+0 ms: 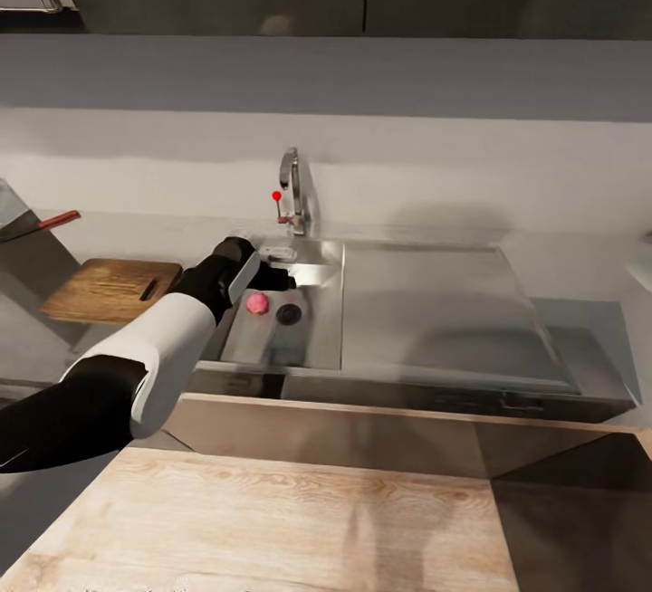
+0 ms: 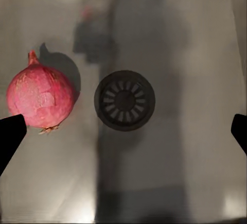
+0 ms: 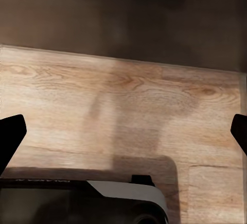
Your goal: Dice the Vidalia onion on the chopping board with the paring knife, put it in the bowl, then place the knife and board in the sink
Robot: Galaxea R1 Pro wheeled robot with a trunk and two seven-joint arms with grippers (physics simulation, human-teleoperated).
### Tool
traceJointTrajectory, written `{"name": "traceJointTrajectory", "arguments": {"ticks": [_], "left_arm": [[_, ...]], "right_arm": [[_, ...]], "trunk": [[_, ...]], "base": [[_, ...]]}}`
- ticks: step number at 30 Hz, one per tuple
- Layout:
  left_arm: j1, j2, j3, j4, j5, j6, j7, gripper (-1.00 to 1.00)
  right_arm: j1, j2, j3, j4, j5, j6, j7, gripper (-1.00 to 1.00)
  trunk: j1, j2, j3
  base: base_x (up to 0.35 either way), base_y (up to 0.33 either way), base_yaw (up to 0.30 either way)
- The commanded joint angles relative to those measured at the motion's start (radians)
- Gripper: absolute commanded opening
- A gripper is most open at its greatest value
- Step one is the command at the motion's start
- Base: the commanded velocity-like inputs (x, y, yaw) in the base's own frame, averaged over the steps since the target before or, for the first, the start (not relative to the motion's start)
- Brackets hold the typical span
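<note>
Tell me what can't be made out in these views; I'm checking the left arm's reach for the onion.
- Left gripper: head view, the arm's own wrist covers its fingers.
- Paring knife: head view, blade too small and dim against the grey block.
- Vidalia onion: left wrist view, its underside is hidden; contact with the sink floor unclear.

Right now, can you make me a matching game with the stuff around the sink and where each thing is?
Things:
1. onion
2. chopping board
3. tap
4. left gripper

Places:
A. on the counter, left of the sink
B. at the back edge of the sink
C. on the sink floor beside the drain
D. over the basin, fingers wide apart

Pairs: 1-C, 2-A, 3-B, 4-D
</note>
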Motion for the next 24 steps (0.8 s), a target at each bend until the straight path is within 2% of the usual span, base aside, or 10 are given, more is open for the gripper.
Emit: {"name": "traceJointTrajectory", "arguments": {"ticks": [1,7,16,24], "left_arm": [[0.004,0.002,-0.008,-0.001,0.009,0.004,0.003,1.0],[0.014,0.005,-0.008,0.0,0.009,0.004,0.003,1.0],[0.015,0.005,-0.008,-0.001,0.009,0.004,0.003,1.0],[0.015,0.005,-0.008,0.006,0.009,0.004,0.003,1.0]], "right_arm": [[0.0,-0.001,0.004,-0.001,-0.008,-0.003,-0.004,1.0],[0.0,-0.001,0.004,-0.001,-0.008,-0.003,-0.004,1.0],[0.0,-0.001,0.004,-0.001,-0.008,-0.003,-0.004,1.0],[0.0,-0.001,0.004,-0.001,-0.008,-0.003,-0.004,1.0]], "trunk": [[0.001,-0.002,-0.001],[0.001,-0.002,-0.001],[0.001,-0.002,-0.001],[0.001,-0.002,-0.001]], "base": [[0.001,0.0,0.15],[0.0,0.0,0.121],[0.008,0.0,0.015],[0.205,0.0,0.001]]}}
